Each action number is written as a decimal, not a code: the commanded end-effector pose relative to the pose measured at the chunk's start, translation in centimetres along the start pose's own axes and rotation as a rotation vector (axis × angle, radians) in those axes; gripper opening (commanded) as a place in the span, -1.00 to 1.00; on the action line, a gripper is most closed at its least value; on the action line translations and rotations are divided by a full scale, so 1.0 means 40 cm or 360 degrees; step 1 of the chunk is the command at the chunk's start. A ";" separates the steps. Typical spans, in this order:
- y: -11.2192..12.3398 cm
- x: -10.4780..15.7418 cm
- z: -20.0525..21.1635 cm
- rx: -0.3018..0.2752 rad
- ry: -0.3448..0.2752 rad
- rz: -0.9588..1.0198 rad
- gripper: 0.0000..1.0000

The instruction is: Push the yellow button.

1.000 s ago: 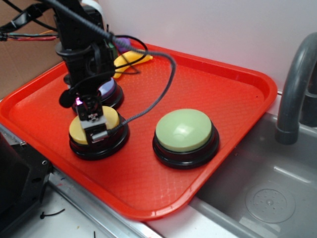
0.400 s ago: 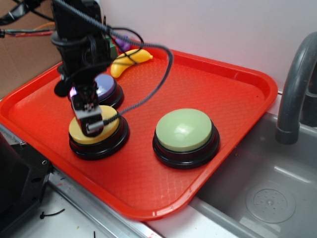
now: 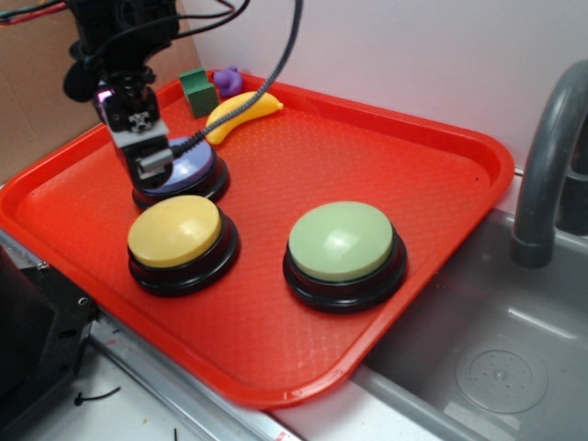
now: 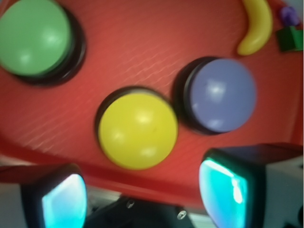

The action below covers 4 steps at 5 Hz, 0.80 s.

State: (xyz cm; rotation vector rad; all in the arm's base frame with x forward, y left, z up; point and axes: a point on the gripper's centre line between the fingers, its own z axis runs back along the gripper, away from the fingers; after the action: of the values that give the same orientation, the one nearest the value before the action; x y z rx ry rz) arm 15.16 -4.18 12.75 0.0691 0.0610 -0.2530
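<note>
The black pincer hangs open and empty above the domed yellow plastic button; descending here would come down at it instead of the domed blue-purple plastic button.

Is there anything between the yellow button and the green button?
No, just bare red tray between the yellow button and green button, in both views.

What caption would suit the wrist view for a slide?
Wrist view over the red tray: yellow button centred between green button and blue-purple button, clear of the tool.
</note>
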 end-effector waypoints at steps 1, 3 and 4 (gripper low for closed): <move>0.013 -0.002 0.073 -0.0017 -0.0048 0.0055 1.00; 0.020 -0.009 0.100 -0.0020 -0.0021 0.0086 1.00; 0.025 -0.012 0.119 -0.0017 -0.0023 0.0094 1.00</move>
State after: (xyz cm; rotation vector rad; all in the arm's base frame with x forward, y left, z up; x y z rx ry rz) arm 14.86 -3.33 16.57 0.0630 0.0935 -0.1946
